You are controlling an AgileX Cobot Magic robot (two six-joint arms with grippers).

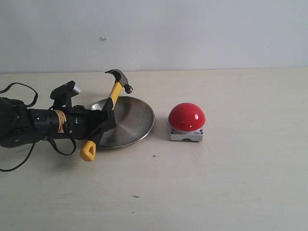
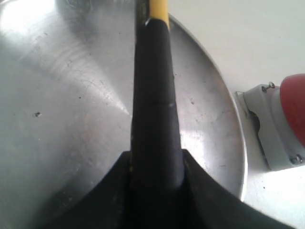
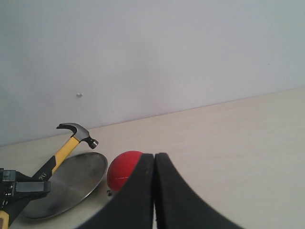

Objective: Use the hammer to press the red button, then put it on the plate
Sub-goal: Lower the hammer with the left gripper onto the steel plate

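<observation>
Here, a small claw hammer (image 1: pixel 115 92) with a dark steel head and a yellow-and-black handle is gripped by the left gripper (image 1: pixel 108 120), whose black fingers are clamped on the black part of the handle. The hammer is held tilted, with its head raised towards the pale wall (image 1: pixel 202 33) and its yellow end low, just outside the near left rim of a round, shallow silver metal plate (image 1: pixel 137 120). Whether that end touches the light beige tabletop (image 1: pixel 231 183) cannot be told. In the left wrist view the handle (image 2: pixel 155 109) is seen running over the brushed surface of the plate (image 2: pixel 71 119). A large, glossy, dome-shaped red button (image 1: pixel 186 117) on a square grey-white base is set to the right of the plate, near it but apart, and is touched by nothing. The right gripper (image 3: pixel 154 157) is shown only in its own wrist view, with its jaws pressed together and nothing held between them; beyond it the red button (image 3: pixel 123 174), the plate (image 3: pixel 71 183) and the raised hammer (image 3: pixel 71 143) are seen.
</observation>
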